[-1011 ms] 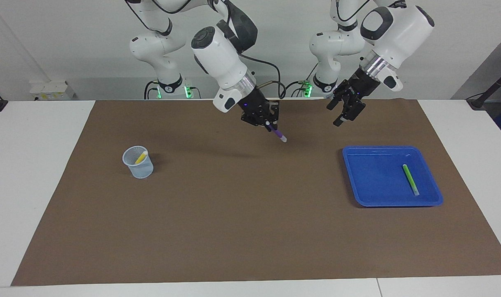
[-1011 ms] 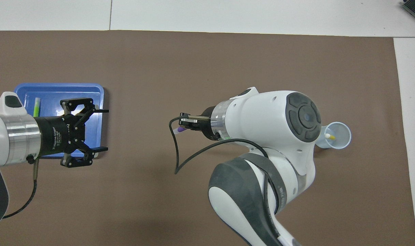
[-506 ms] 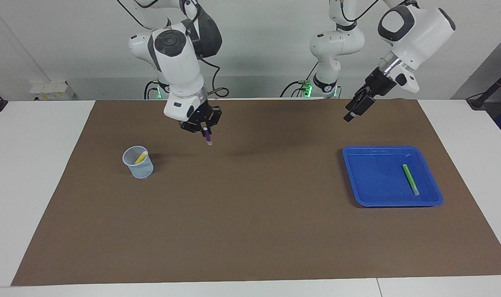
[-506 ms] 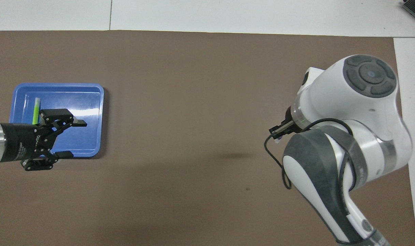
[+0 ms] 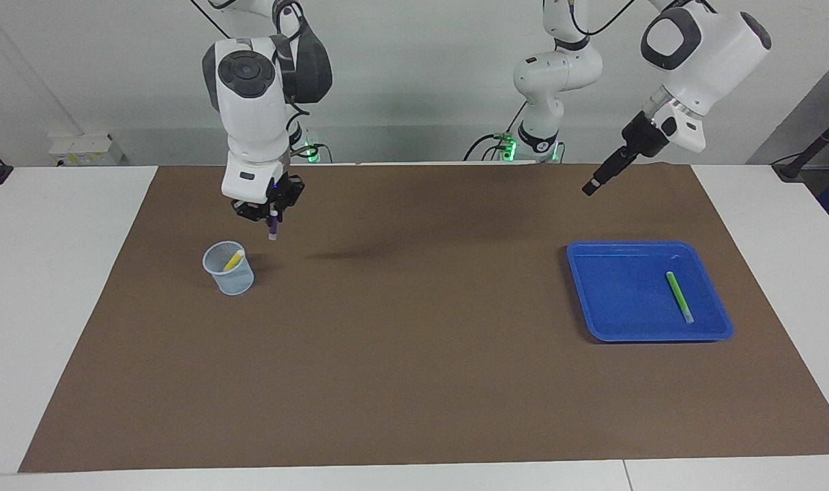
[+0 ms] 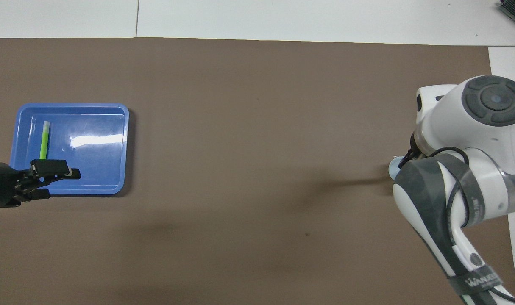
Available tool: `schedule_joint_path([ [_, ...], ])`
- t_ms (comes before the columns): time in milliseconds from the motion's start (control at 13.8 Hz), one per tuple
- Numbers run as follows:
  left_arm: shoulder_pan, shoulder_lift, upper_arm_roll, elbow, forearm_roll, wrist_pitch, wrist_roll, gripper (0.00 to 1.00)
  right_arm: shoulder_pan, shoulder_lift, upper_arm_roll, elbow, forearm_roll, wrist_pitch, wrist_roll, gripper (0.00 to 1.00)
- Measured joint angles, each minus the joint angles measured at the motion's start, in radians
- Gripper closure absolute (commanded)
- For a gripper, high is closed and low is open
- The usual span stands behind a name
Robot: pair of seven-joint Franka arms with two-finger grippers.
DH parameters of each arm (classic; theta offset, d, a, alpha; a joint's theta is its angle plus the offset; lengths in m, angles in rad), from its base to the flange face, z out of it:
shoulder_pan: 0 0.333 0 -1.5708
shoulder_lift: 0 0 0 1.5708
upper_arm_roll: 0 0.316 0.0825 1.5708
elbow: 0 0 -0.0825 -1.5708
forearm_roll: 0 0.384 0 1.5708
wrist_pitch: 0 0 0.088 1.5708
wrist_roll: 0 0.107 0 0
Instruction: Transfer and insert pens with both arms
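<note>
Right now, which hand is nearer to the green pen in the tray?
Left. The left hand hangs open above the blue tray holding the green pen. The right hand grips the purple pen by the cup.

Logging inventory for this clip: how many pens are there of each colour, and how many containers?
Yellow pen, in the pale mesh plastic cup: 1
Purple pen, held by the right arm's tool: 1
Green pen, in the blue plastic tray: 1
Containers, cup and tray: 2
Total: 3 pens, 2 containers, 5 things.
</note>
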Motion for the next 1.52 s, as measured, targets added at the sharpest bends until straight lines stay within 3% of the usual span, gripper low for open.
schedule_joint_path([
  [289,0.02,0.031,0.001,-0.005,0.109,0.013,0.193,0.0,-0.1,-0.009,-0.001,-0.074,-0.005,0.086,-0.122,1.0],
  [650,0.029,0.164,0.0,0.017,0.241,0.083,0.352,0.0,-0.099,-0.018,0.008,-0.123,-0.004,0.087,-0.01,1.0],
  [722,0.029,0.196,0.001,0.03,0.262,0.098,0.381,0.0,-0.099,-0.018,0.008,-0.13,-0.002,0.089,0.007,0.68],
  [939,0.056,0.269,0.003,0.052,0.278,0.155,0.472,0.0,-0.1,-0.019,0.007,-0.138,0.0,0.092,0.029,0.07],
  [1011,0.065,0.286,0.004,0.055,0.282,0.172,0.489,0.0,-0.102,-0.019,0.007,-0.138,0.002,0.092,0.029,0.0],
  [1517,0.081,0.401,0.005,0.1,0.334,0.266,0.499,0.0,-0.099,-0.04,0.011,-0.128,0.159,0.082,0.029,0.0],
])
